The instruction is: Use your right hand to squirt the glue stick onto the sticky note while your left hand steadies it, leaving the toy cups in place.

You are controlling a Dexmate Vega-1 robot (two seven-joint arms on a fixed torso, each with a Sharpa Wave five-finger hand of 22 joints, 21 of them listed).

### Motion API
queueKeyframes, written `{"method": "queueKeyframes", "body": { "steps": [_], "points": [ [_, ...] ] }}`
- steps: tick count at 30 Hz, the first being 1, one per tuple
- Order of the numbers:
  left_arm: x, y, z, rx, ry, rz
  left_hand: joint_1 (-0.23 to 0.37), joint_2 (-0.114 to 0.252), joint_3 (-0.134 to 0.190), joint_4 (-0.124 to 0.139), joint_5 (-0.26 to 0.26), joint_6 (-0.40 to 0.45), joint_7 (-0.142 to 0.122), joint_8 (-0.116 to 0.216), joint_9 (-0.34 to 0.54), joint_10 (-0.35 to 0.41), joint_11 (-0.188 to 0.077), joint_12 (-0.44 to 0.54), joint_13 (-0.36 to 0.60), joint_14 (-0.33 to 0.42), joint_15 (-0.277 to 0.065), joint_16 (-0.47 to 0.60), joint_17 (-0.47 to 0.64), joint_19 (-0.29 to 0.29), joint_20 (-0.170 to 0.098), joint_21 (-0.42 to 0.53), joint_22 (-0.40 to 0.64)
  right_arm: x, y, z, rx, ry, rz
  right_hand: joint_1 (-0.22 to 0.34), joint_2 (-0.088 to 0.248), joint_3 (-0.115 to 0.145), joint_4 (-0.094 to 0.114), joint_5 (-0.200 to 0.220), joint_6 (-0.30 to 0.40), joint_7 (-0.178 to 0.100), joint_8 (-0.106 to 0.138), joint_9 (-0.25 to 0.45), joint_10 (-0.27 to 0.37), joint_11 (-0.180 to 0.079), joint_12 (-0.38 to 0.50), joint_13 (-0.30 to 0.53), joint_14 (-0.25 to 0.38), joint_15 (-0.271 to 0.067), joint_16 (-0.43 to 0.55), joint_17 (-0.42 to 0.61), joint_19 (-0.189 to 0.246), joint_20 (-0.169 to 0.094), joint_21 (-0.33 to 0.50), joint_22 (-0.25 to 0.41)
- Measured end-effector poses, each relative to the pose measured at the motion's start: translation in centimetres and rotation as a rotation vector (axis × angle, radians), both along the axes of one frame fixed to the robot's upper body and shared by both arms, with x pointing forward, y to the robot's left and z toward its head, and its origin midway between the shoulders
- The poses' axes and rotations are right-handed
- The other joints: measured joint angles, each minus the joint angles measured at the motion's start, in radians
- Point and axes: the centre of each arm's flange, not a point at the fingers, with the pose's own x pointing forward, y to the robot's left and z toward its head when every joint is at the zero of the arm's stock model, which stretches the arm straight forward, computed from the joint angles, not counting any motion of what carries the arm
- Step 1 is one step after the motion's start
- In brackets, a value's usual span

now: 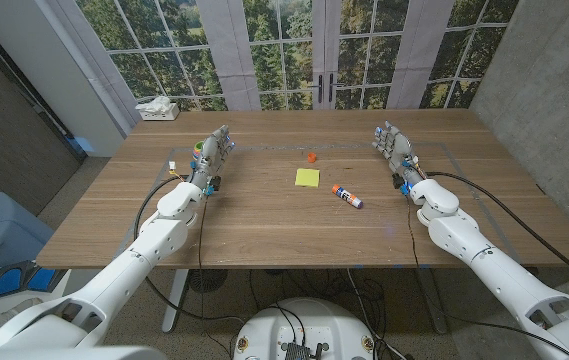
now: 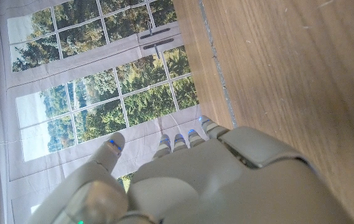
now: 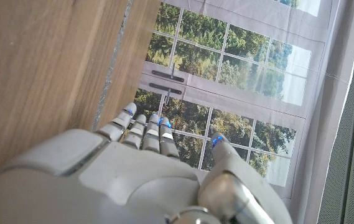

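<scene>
On the brown wooden worktop (image 1: 264,225), the white glue stick with its orange cap and blue band (image 1: 346,196) lies nearest, its long axis slanting from near-right to far-left; it sits inward of the right hand (image 1: 395,150), which stands released with fingers apart, holding nothing, and is the closer of the two to it. Just beyond lies the square yellow sticky note (image 1: 307,178), roughly midway between the hands; the left hand (image 1: 214,155) is likewise released; farther still sits a small orange toy cup (image 1: 311,156).
</scene>
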Motion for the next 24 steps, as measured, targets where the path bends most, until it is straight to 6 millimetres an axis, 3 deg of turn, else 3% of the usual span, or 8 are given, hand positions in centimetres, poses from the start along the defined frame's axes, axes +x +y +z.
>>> {"method": "queueKeyframes", "body": {
  "steps": [8,11,15,24],
  "points": [
    [0.2,0.0,0.0,0.002,0.001,0.000,0.000,0.000,0.001,0.001,0.000,0.000,0.000,0.000,0.000,0.000,0.000,0.000,0.000,0.000,0.000,0.000,0.000,0.000,0.000,0.000,0.000,0.0,0.1,0.1,-0.007,-0.003,-0.008,0.000,0.000,0.000,0.000,0.000,0.000,0.000,0.000,0.000,0.000,0.000,0.000,0.000,0.000,0.000,0.000,0.000,0.000,0.000,0.000,0.000],
    [0.2,0.0,0.0,0.003,0.001,-0.001,0.000,0.000,0.001,0.001,0.000,0.000,0.000,0.000,0.000,0.000,0.000,0.000,0.000,0.000,0.000,0.000,0.000,0.000,0.000,0.000,0.000,-0.1,0.2,0.3,-0.014,-0.009,-0.013,0.001,0.000,0.009,-0.009,0.000,0.000,0.000,0.000,0.000,0.010,0.009,0.004,0.000,0.004,-0.004,0.002,-0.001,0.010,-0.002,-0.004,0.000],
    [0.3,0.0,0.0,0.004,0.002,-0.002,0.000,0.000,0.001,0.001,0.000,0.000,0.000,0.000,0.000,0.000,0.000,0.000,0.000,0.000,0.000,0.000,0.000,0.000,0.000,0.000,0.000,-0.3,0.2,0.6,-0.033,-0.018,-0.037,0.029,0.010,0.015,-0.036,0.000,0.027,0.009,0.011,0.000,0.042,0.020,0.015,0.000,0.045,0.020,0.021,-0.003,0.047,-0.003,-0.005,0.005],
    [0.5,-0.1,0.2,0.008,0.002,-0.006,0.000,0.000,0.001,0.001,0.000,0.000,0.000,0.000,0.000,0.000,0.000,0.000,0.000,0.000,0.000,0.000,0.000,0.000,0.000,0.000,0.000,-1.1,0.5,1.0,-0.098,-0.032,-0.090,0.060,0.013,0.027,-0.058,-0.005,0.037,0.013,0.012,0.005,0.052,0.023,0.015,0.004,0.056,0.031,0.028,-0.003,0.082,0.007,-0.005,0.005]
  ]
}}
